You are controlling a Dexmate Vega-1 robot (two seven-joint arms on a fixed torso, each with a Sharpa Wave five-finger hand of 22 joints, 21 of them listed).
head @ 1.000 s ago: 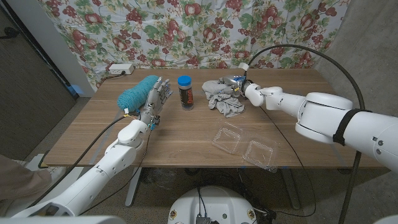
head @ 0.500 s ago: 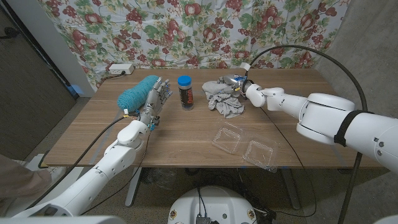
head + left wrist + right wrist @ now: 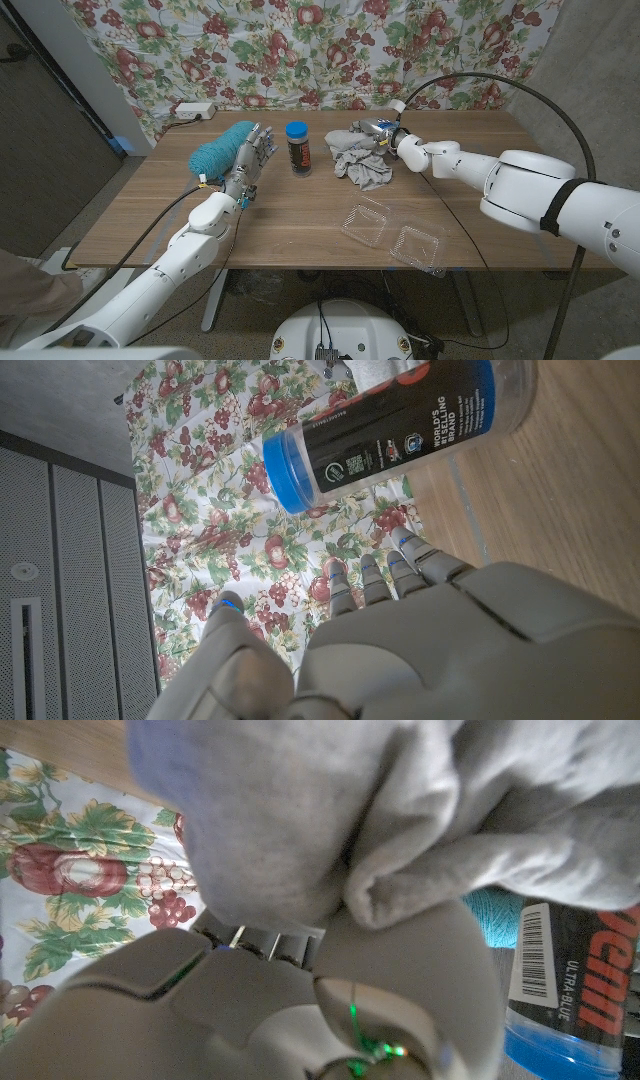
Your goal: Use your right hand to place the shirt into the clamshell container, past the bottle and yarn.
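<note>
The grey shirt [image 3: 362, 162] lies crumpled on the far middle of the table, and my right hand [image 3: 378, 134] grips its upper edge. In the right wrist view the shirt's folds [image 3: 420, 820] bunch over that hand's fingers [image 3: 250, 935]. The clear clamshell container [image 3: 393, 233] lies open near the front edge, right of centre. A black bottle with a blue cap [image 3: 297, 148] stands left of the shirt; the left wrist view shows the bottle [image 3: 400, 430] close up. Teal yarn [image 3: 222, 148] lies further left. My left hand [image 3: 250, 160] stands open between yarn and bottle.
A floral cloth [image 3: 300, 50] hangs behind the table. A white power strip [image 3: 191, 112] sits at the far left corner. A black cable [image 3: 470, 90] arcs over my right arm. Bare wood [image 3: 290, 215] lies between the shirt and the container.
My right hand has risen slightly and drawn the shirt's top edge with it. The left hand has stayed still.
</note>
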